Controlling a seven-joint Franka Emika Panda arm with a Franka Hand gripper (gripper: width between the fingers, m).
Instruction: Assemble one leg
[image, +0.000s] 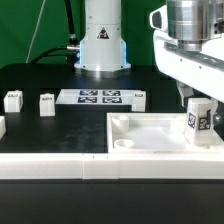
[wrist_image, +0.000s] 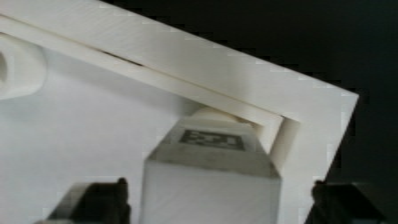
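A leg (image: 200, 120), a small white post with a black-and-white tag on its face, stands upright in the tabletop's (image: 150, 140) corner at the exterior view's right. In the wrist view the leg (wrist_image: 214, 165) sits in the corner formed by the tabletop's raised rim (wrist_image: 267, 85). My gripper (image: 198, 96) hangs right over the leg. Its two dark fingers (wrist_image: 98, 200) stand on either side of the leg with small gaps showing, so my gripper (wrist_image: 222, 205) is open around the leg.
Two more small white legs (image: 13, 99) (image: 46, 103) stand on the black table at the exterior view's left, and another white part (image: 137, 97) lies beside the marker board (image: 100, 97). The robot base (image: 102, 45) rises behind. A round socket (wrist_image: 15, 72) shows on the tabletop.
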